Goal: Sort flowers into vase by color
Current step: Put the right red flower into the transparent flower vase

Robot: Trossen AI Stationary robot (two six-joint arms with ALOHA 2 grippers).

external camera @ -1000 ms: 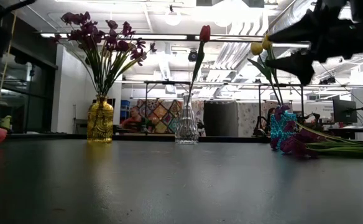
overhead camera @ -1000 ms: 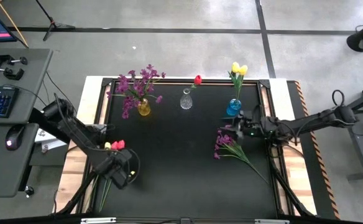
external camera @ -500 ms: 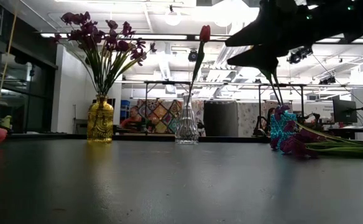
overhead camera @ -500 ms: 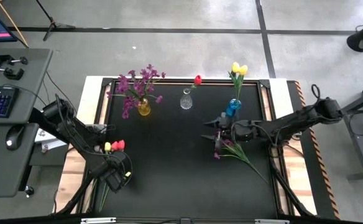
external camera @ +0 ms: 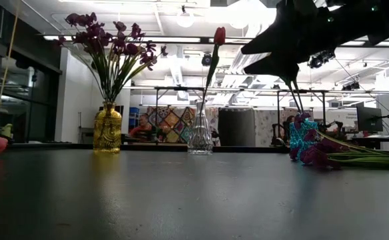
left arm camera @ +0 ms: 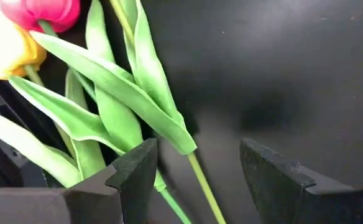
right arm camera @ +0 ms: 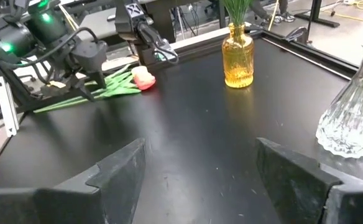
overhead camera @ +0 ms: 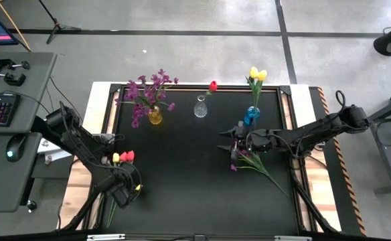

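Note:
Two red tulips (overhead camera: 127, 155) and a yellow tulip (overhead camera: 115, 158) lie at the table's left edge, stems running toward the near edge. My left gripper (overhead camera: 120, 192) points down over those stems, open, with a green stem (left arm camera: 201, 186) between its fingers. A purple spray (overhead camera: 244, 156) lies flat on the table at the right. My right gripper (overhead camera: 227, 139) hovers open just left of it, nothing between its fingers (right arm camera: 116, 171). Along the far edge stand a yellow vase (overhead camera: 154, 118) with purple flowers, a clear vase (overhead camera: 200, 108) with one red tulip, and a blue vase (overhead camera: 252, 115) with yellow tulips.
The black mat's raised frame (overhead camera: 108, 134) runs close beside the tulips on the left. A desk with keyboard and mouse (overhead camera: 11, 144) stands left of the table. Bare black mat (overhead camera: 182, 174) lies between the two arms.
My left gripper has gone a little toward the near edge along the tulip stems, sunk slightly and rolled about its own axis. My right gripper has travelled toward the table's left, past the blue vase, and now hangs beside the purple spray's head. Both have since kept still.

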